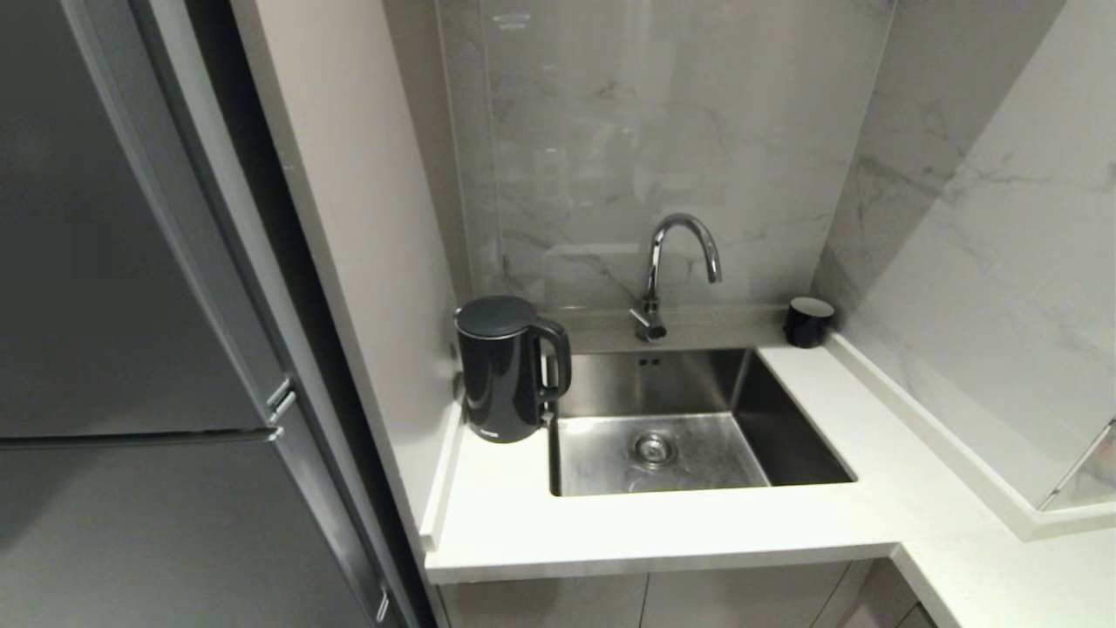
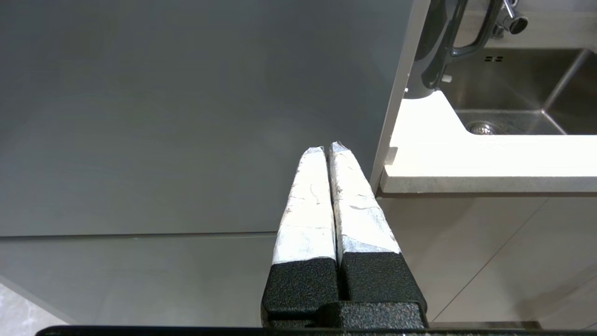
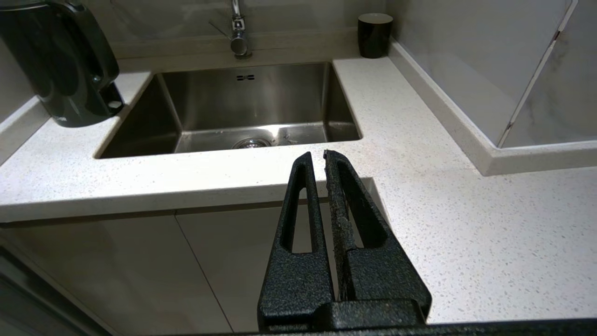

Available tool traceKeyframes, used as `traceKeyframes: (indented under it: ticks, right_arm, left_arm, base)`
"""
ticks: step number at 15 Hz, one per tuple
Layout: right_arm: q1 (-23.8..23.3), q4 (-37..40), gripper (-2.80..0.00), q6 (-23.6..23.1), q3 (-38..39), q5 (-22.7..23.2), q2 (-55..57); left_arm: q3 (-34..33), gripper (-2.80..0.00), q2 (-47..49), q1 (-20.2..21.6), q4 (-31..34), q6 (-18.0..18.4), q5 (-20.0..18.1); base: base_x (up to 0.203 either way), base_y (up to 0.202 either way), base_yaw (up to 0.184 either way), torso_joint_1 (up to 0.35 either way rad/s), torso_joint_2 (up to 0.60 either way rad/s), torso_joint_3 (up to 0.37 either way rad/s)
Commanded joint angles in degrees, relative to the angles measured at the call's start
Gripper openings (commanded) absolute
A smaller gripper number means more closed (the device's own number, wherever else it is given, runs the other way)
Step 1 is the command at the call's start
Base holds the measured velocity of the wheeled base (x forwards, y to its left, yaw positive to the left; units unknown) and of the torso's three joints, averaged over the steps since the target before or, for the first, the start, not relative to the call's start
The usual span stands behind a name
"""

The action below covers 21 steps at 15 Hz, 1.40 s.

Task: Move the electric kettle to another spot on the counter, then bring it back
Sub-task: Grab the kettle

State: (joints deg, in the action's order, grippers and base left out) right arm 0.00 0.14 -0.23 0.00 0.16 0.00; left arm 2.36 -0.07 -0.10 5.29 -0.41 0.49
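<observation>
The electric kettle [image 1: 506, 371] is tall, glossy and black, with a loop handle turned toward the sink. It stands upright on the white counter [image 1: 663, 523], in the left back corner against a side panel. Neither arm shows in the head view. My left gripper [image 2: 326, 148] is shut with nothing in it, its white-wrapped fingers pressed together; it hangs in front of a grey door, with the kettle [image 2: 433, 46] far off. My right gripper [image 3: 316, 156] is shut and empty before the counter [image 3: 443, 186] edge, and the kettle [image 3: 65, 70] stands well away across the sink.
A steel sink [image 1: 680, 427] with a chrome faucet [image 1: 671, 262] is set into the counter beside the kettle. A small black cup [image 1: 808, 321] stands in the back right corner. A tall grey fridge [image 1: 131, 305] fills the left. Marble walls close the back and right.
</observation>
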Motion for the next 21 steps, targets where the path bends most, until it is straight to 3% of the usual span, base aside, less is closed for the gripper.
traceKeyframes:
  ticks: [1, 9, 21]
  right_arm:
    - [0.0, 0.0, -2.80, 0.0, 0.0, 0.0, 0.0]
    - [0.0, 0.0, -2.80, 0.0, 0.0, 0.0, 0.0]
    - [0.0, 0.0, -2.80, 0.0, 0.0, 0.0, 0.0]
  left_arm:
    - [0.0, -2.80, 0.1, 0.0, 0.1, 0.0, 0.0]
    - [-0.1, -2.80, 0.1, 0.0, -0.1, -0.1, 0.0]
    - [-0.1, -2.80, 0.1, 0.0, -0.1, -0.1, 0.0]
  base:
    - [0.000, 0.000, 0.000, 0.073, -0.17, -0.093]
    - [0.000, 0.000, 0.000, 0.074, -0.16, -0.084]
    - [0.000, 0.000, 0.000, 0.000, 0.00, 0.000]
